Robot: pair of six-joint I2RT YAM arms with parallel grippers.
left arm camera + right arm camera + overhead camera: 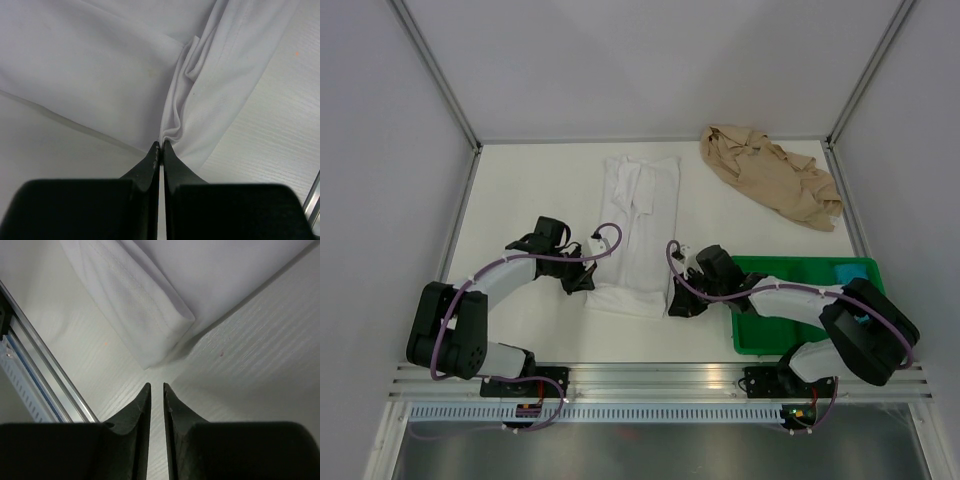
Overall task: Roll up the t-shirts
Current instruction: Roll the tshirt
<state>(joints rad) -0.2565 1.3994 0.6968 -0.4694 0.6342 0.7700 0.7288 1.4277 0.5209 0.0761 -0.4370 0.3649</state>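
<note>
The left hand is pinched on the limp white t-shirt; its five-o'clock corner is best taken by the parted, empty right hand.

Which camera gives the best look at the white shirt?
The top view: nearly the whole white shirt lies folded in a long strip. The left wrist view shows only a fold pinched in the left gripper; the right wrist view shows one corner beyond the right gripper.
</note>
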